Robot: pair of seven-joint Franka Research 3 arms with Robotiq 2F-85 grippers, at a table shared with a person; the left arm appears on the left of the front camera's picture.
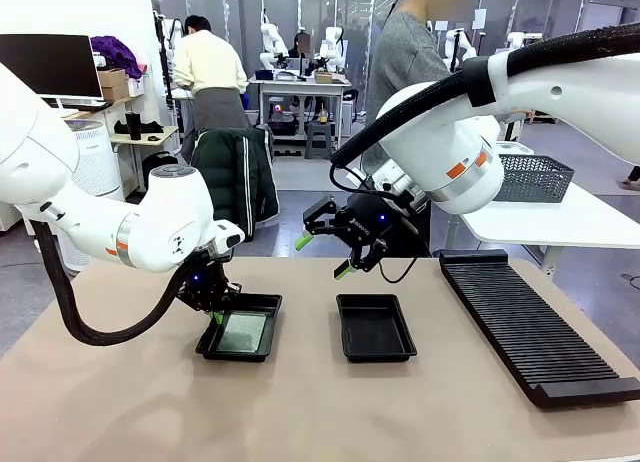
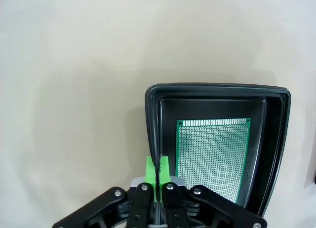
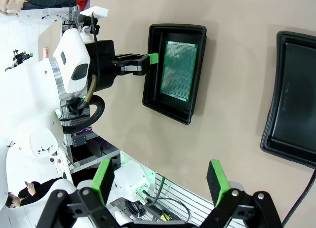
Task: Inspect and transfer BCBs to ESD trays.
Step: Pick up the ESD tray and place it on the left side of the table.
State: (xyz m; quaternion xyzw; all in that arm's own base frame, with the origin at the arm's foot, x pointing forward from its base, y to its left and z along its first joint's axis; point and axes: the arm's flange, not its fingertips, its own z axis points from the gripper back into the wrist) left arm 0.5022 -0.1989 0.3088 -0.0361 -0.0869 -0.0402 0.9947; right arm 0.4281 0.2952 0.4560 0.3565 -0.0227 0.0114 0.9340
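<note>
Left hand [image 1: 215, 315] is being held closed, its green pads [image 2: 152, 169] being pressed flat together with the rim being gripped between them, low at the long left wall of the left ESD tray [image 1: 237, 357]. Just inside that wall a BCB [image 2: 213, 156] is being carried flat on the tray floor, its long axis being run parallel to the wall and away from the robot across the bench [image 1: 120, 402]. So the board is being found to the hand's inner side, very near, with the raised wall between the hand's fingers. Beside it, apart toward the right, the second ESD tray [image 1: 376, 328] is being shown bare. Farther right, a long black slotted rack [image 1: 530, 327] is being laid along the bench; whether any slot is being filled cannot be made out. Beyond the bare tray, the right hand [image 1: 323, 256] is being held up off the bench, jaws spread wide and nothing being carried. As a judgement, any next board is being owed to the bare tray, to which the right hand is being placed nearer, while the left hand is being placed nearer to the seated board. At the far side a person [image 1: 405, 52] is being seen standing
</note>
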